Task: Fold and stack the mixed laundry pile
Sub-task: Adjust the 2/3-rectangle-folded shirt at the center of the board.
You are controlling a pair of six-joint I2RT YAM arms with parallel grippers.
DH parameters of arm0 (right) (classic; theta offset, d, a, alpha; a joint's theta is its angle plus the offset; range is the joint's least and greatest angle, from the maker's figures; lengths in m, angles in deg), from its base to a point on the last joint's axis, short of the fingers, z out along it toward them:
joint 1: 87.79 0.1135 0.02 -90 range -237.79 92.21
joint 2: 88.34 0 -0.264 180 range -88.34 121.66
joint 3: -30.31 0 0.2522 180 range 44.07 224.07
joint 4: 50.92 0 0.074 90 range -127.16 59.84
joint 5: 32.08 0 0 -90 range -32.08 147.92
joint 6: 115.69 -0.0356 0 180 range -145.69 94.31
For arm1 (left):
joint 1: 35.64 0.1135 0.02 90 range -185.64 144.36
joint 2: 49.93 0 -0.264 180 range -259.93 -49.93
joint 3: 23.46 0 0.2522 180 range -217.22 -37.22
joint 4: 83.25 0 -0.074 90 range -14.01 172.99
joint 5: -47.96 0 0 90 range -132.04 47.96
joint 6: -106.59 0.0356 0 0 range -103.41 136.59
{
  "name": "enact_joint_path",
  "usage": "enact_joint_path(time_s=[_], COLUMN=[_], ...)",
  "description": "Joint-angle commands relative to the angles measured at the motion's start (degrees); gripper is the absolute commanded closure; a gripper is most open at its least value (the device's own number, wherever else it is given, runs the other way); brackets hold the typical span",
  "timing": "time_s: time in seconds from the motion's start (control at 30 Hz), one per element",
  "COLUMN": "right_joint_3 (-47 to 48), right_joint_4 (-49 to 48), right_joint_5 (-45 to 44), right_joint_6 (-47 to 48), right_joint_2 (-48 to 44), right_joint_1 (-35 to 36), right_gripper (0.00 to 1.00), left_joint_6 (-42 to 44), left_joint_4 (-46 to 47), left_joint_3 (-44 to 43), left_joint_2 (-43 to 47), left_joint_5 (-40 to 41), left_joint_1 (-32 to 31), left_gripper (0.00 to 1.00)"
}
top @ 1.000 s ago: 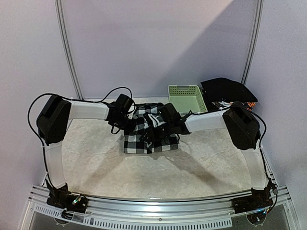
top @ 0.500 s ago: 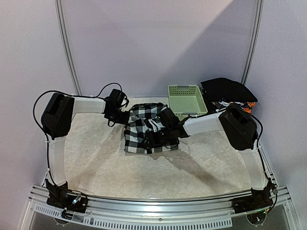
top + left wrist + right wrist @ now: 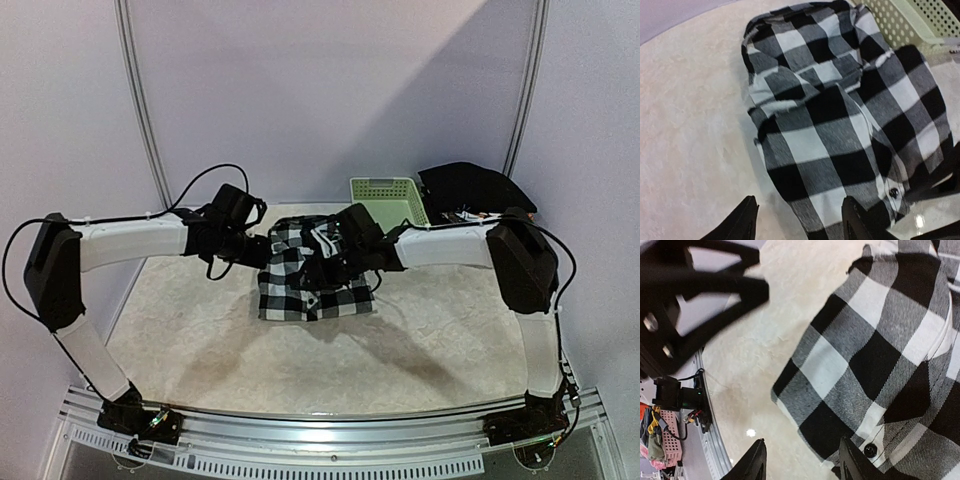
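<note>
just ahead of jaws: checked shirt (image 3: 840, 125)

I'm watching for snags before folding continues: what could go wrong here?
The left gripper and right gripper, both open, crowd the same checked shirt; they could collide. The shirt lies bunched, so a pinch may catch uneven layers. Its far edge lies beside the basket, which a pull might drag.
</note>
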State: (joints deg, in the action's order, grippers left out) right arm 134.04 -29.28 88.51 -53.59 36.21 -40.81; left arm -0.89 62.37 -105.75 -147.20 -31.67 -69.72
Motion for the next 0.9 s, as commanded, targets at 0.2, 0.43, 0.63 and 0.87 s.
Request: enact_joint_path(time_s=[0.2, 0.43, 0.63, 0.87], right_joint_3=[-8.0, -9.8, -13.6, -21.0], right_joint_4=[2.6, 2.6, 1.3, -1.9], right_joint_5=[-8.9, -10.8, -11.3, -11.4], right_joint_6=[2.9, 3.5, 3.7, 1.4], right_joint_2=[-8.7, -5.3, -3.0, -5.1], right_joint_1=[-5.8, -8.2, -8.2, -7.2], right_gripper=[0.49, 0.5, 0.51, 0.53], left_joint_6=[-4.3, -4.4, -5.7, -8.2], left_joint_4=[5.1, 9.0, 9.4, 9.1], left_joint_3=[9.2, 8.0, 11.0, 17.5], left_joint_2=[1.2, -5.4, -7.8, -4.8], left_joint_5=[-5.7, -8.2, -8.3, -6.5], left_joint_1=[-6.6, -7.1, -8.3, -11.1], left_gripper=[0.48, 0.57, 0.59, 0.61])
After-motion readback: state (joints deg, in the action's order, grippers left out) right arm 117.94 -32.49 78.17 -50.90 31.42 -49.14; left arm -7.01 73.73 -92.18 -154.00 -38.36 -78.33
